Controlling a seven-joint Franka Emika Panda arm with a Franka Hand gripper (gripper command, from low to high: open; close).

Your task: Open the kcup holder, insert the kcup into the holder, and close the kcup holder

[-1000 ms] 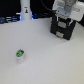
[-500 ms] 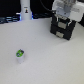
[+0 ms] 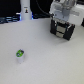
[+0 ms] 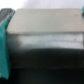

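Opening step in hand: gripper (image 3: 62,26), closure indeterminate, sits at kcup holder (image 3: 61,30); drawer needs pulling out; kcup (image 3: 20,54) waits on counter (image 3: 45,60).

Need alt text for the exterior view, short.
A robot arm's pincer hangs over a black kcup holder at the upper part of the exterior view's right, on a white table. A small white kcup with a green top stands alone, nearer the exterior view's left.

Matt white table (image 3: 45,55), black kcup holder (image 3: 63,28) with a faintly glossy top, kcup (image 3: 20,55) of smooth white plastic, shiny green lid.
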